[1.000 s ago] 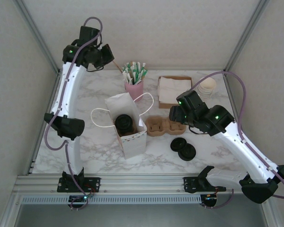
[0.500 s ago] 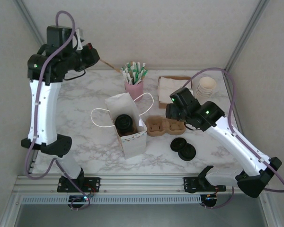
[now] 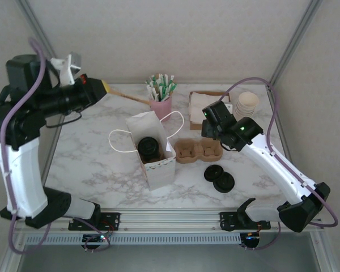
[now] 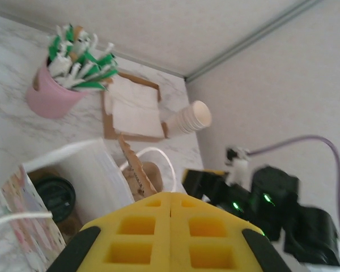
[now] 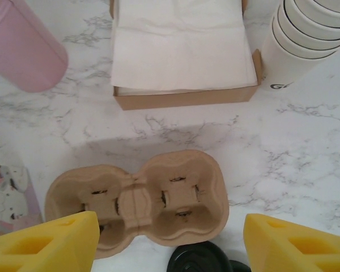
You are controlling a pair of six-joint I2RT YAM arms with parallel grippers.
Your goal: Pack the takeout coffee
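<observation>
Over the cup carrier (image 5: 139, 198), the right gripper (image 5: 170, 222) is hanging with jaws spread wider than a second ago and nothing between them. The left gripper (image 3: 103, 86) is pinching a thin wooden stick (image 3: 130, 96), having swung up and left, away from the pink cup (image 3: 160, 106). The lidded coffee (image 3: 149, 147) is sitting inside the paper bag (image 3: 158, 170). Putting the stick into the paper bag is probably coming next.

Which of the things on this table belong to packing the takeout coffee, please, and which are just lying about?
Likely the job's: paper bag; lidded coffee cup inside it; cardboard cup carrier; wooden stirrer in the shut left gripper.
Likely just lying about: stack of paper cups; two loose black lids; pink cup of straws; box of napkins.
</observation>
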